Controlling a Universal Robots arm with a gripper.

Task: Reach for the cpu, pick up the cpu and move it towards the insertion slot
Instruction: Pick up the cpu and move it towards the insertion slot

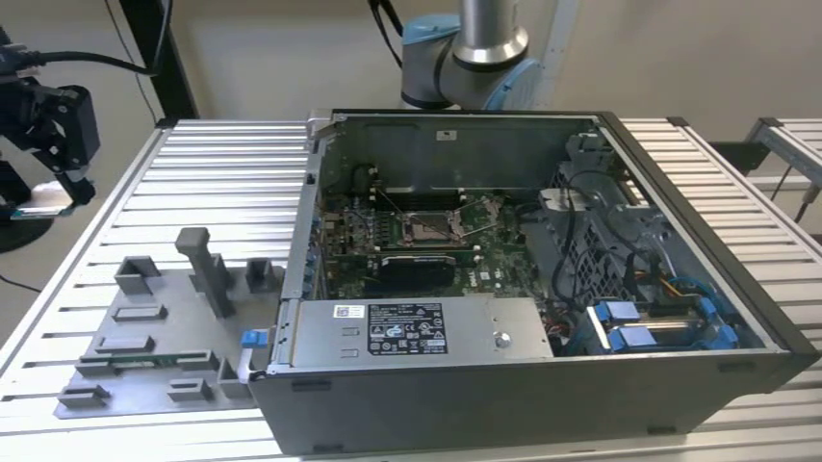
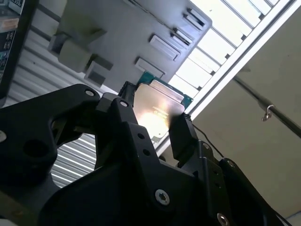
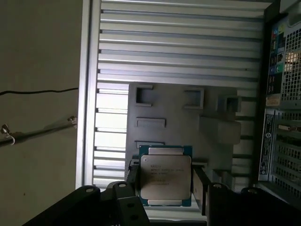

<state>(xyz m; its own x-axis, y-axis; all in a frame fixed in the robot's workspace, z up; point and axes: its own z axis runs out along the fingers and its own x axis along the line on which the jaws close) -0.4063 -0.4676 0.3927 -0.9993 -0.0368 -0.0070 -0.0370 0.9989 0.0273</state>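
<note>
The cpu (image 3: 165,176), a flat square chip with a silvery top and a thin green rim, sits between my two black fingers in both wrist views. My gripper (image 3: 165,182) is shut on its two opposite edges and holds it in the air above the grey fixture plate (image 3: 211,117). The second wrist view shows the cpu (image 2: 157,106) from below, clamped in the gripper (image 2: 155,118). In the exterior view the gripper (image 1: 54,191) hangs at the far left, over the table's edge. The insertion slot (image 1: 428,227), a silver-framed socket, lies on the green board inside the open computer case.
The open computer case (image 1: 514,385) fills the middle and the exterior view's right side of the ribbed metal table (image 1: 218,183). The grey fixture plate (image 1: 154,332) with upright blocks lies between the gripper and the case. A robot arm's joint is behind the case.
</note>
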